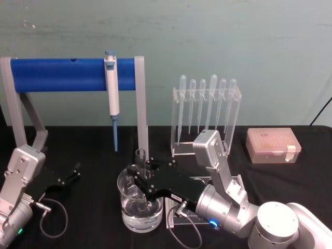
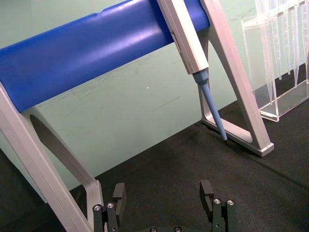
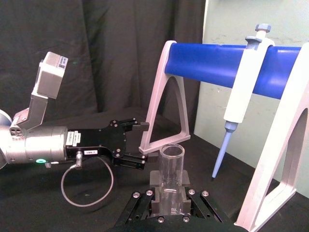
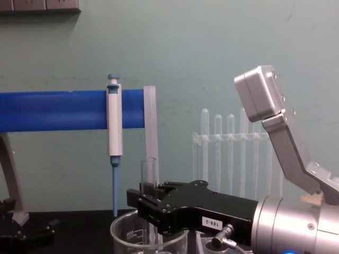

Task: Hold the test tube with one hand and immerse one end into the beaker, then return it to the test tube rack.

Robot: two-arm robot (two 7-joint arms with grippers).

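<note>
Head view: the black, flat right gripper point(image 1: 140, 175) on its silver wrist is hovering over the wide clear glass beaker point(image 1: 124, 217), its jaws pinching the clear round-bottomed glass test tube point(image 1: 140, 155); the tube is standing upright with its lower part inside the beaker, which is holding clear liquid; whether the tip is wetting, I cannot tell. The left gripper point(image 1: 72, 174) is lying idle on the black desk point(image 1: 93, 207) at the left, jaws spread. The step in hand looks like the dip; it is calling for a vertical tube, clear of the glass wall, a slow descent and a firm pinch.

Left wrist view: the left gripper's point(image 2: 161, 193) jaws are standing apart with nothing between them, facing the blue-and-white micropipette point(image 2: 186, 38) hanging on its blue-barred stand point(image 2: 96, 53).

Right wrist view: the tube's point(image 3: 172, 162) open rim is showing just above the jaws pressing it from both sides, a grip the head view is only hinting at.

Chest view: side-on, the tube point(image 4: 149, 169) is passing below the beaker's rim point(image 4: 123, 225); this is giving a depth cue that the head view is lacking.
</note>
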